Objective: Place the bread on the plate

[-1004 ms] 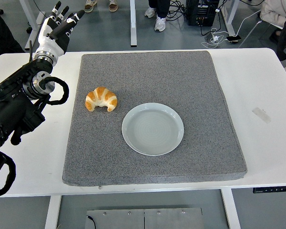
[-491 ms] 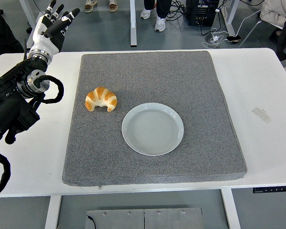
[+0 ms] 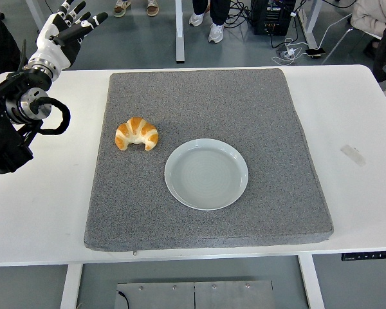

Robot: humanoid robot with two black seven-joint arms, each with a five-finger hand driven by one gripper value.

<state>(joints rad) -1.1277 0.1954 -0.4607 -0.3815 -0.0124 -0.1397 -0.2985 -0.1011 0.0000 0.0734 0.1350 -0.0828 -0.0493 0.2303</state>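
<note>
A golden croissant (image 3: 136, 134) lies on the left part of the grey mat (image 3: 206, 84), just up and left of a pale round plate (image 3: 206, 174) that holds nothing. My left hand (image 3: 65, 31) is raised at the far left corner of the table, well away from the croissant, with its black fingers spread and nothing in them. The black left arm (image 3: 13, 122) runs along the picture's left edge. No right arm shows.
The white table (image 3: 354, 116) carries a small strip of tape (image 3: 352, 154) at the right. Beyond the far edge are table legs, cables, a black box and people's feet (image 3: 206, 19).
The left arm has drawn back toward the upper left, away from the mat, its hand still open. Croissant and plate have not moved.
</note>
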